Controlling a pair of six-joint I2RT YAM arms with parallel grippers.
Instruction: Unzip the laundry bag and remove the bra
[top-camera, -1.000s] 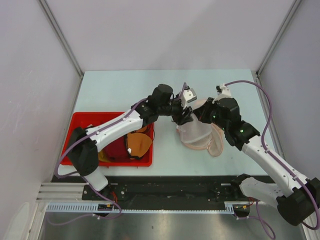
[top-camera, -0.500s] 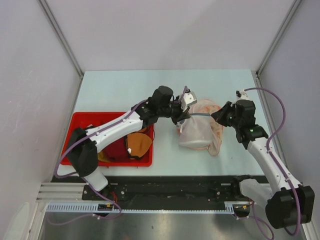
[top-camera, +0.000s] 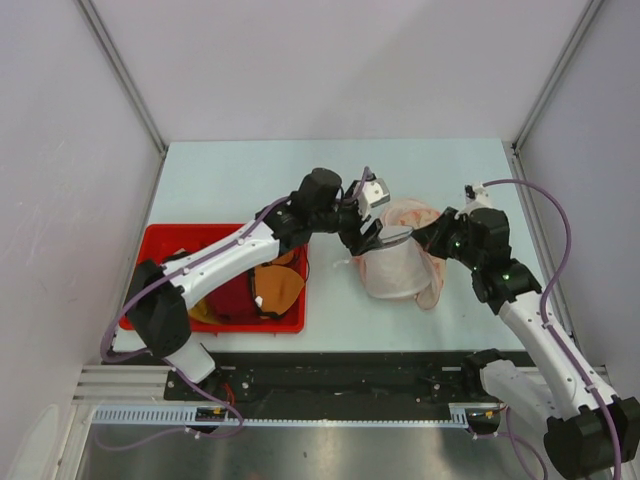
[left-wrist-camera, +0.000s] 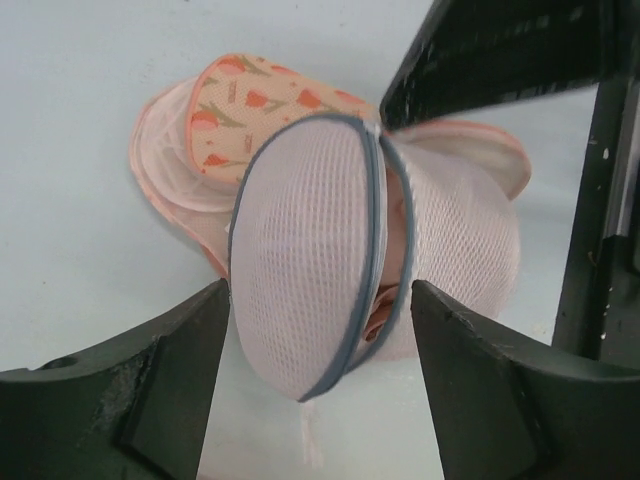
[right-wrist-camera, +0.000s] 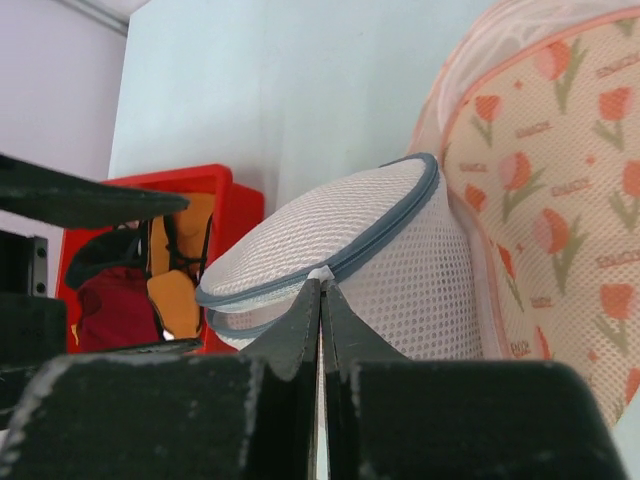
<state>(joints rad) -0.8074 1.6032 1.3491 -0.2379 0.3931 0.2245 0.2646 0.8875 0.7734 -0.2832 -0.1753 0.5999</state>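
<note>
While red plastic bin (top-camera: 160, 240) with orange bra (top-camera: 278, 288) sits idle by surface (top-camera: 250, 175) left edge, left hand (left-wrist-camera: 318, 300) has just released: fingers apart again, astride round white mesh laundry bag (top-camera: 392, 270). Bag mid-surface, grey zip (left-wrist-camera: 378, 200) partly parted; pale pink bra (left-wrist-camera: 384, 305) inside, glimpsed through gap. Likely re-grip before next pull. Right hand (right-wrist-camera: 320, 285), back near bag, pinched together on white zip tab (right-wrist-camera: 318, 272). Tulip-print peach mesh bag (right-wrist-camera: 560, 130) touching at right. Bare surface behind: room to lift
</note>
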